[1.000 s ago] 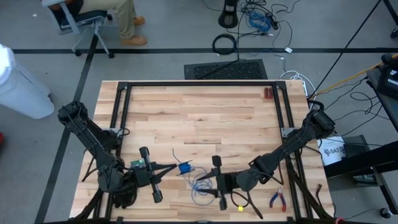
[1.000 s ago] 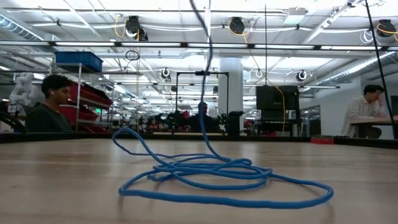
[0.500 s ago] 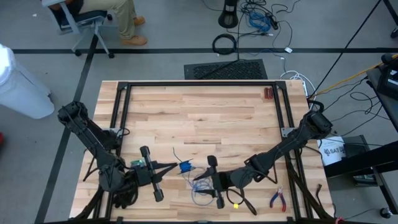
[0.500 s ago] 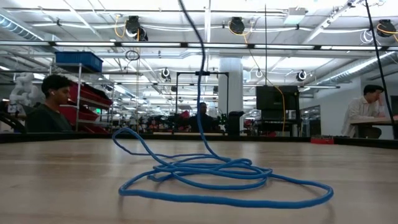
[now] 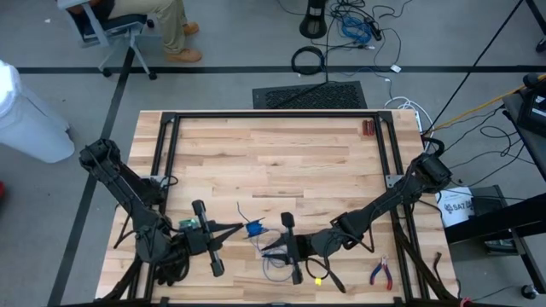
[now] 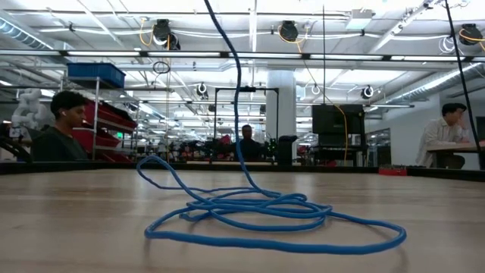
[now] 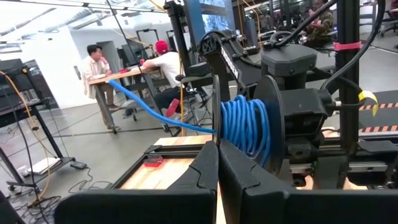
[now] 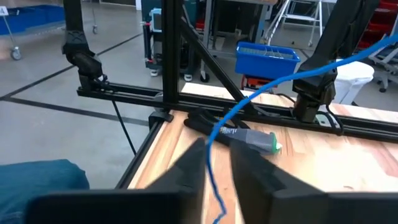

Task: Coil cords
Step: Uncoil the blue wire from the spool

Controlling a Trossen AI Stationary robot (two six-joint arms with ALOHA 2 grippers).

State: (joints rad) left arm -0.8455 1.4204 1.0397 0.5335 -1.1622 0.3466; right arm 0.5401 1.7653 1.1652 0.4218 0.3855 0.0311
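The cord is one thin blue wire. Part of it is a small coil [image 5: 253, 228] [image 7: 245, 127] at the tips of my left gripper [image 5: 241, 228] [image 7: 217, 149], which is shut and points level toward the table's right. From there a strand [image 8: 292, 78] runs to my right gripper [image 5: 269, 247] [image 8: 217, 162]. That gripper points toward the table's left, its fingers a narrow gap apart on either side of the strand. Below it, the strand [image 6: 235, 76] drops to loose loops [image 5: 275, 266] [image 6: 265, 216] lying on the table near its front edge. My left gripper carries the cord's coil [image 7: 239, 134] at the free ends of its shut fingers, which come level from the table's left. The turns are wound on a black-flanged spool at the fingertips, but the fingers hide the exact place of contact. The coil is clear of the table.
Red-handled pliers [image 5: 380, 273] lie near the front right corner, with a small yellow piece [image 5: 322, 280] under the right arm. A black frame [image 5: 273, 115] rims the tabletop, and a small red object [image 5: 367, 128] sits at its far right. People sit beyond the table.
My right gripper has moved toward the table's left, closer to the left gripper and the coil. The strand rising from the table has swung over with it and leans more. The loops on the table have stayed put.
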